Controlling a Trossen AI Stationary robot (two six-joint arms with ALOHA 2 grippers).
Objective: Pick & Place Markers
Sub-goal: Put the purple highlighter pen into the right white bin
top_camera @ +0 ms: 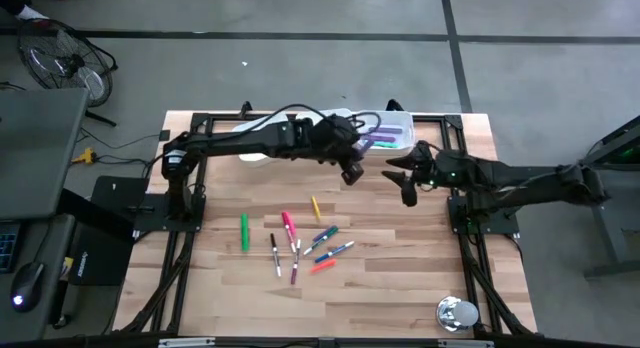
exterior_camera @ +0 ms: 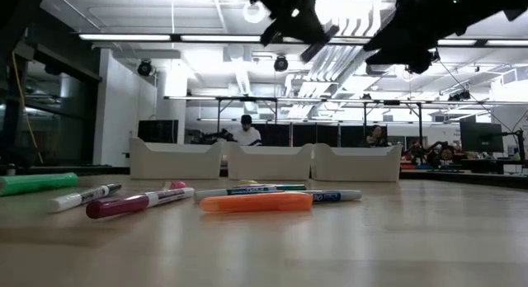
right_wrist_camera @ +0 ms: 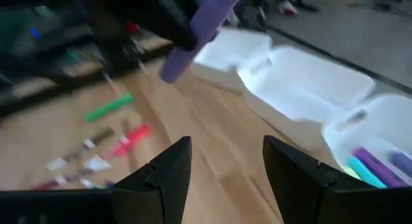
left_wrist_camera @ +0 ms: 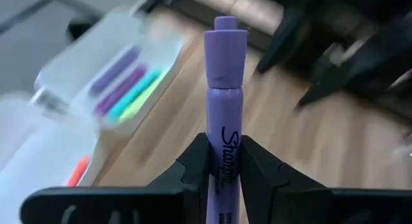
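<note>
My left gripper [top_camera: 352,171] hovers above the table just in front of the far trays, shut on a purple marker [left_wrist_camera: 225,89]. The right wrist view shows that marker [right_wrist_camera: 201,28] slanting down out of the left gripper. My right gripper [right_wrist_camera: 225,153] is open and holds nothing; it hangs in the air close to the right of the left one [top_camera: 407,188]. Several loose markers [top_camera: 300,243] lie flat on the table's middle: green, pink, yellow, blue, orange and white-barrelled ones. The far right tray [left_wrist_camera: 122,82] holds purple, teal and yellow-green markers. My left gripper pinches the purple marker between its two fingers on the printed barrel [left_wrist_camera: 226,161]. The cap end [left_wrist_camera: 225,40] sticks out well past the fingertips. The marker is lifted clear of the table and slants downward out of the fingers [right_wrist_camera: 177,63].
Three white trays stand in a row along the far edge [exterior_camera: 173,159] [exterior_camera: 271,162] [exterior_camera: 356,162]; the middle tray holds an orange marker [left_wrist_camera: 77,172]. A shiny round object [top_camera: 457,313] sits near the table's near right corner. People show in the room behind [exterior_camera: 246,132].
</note>
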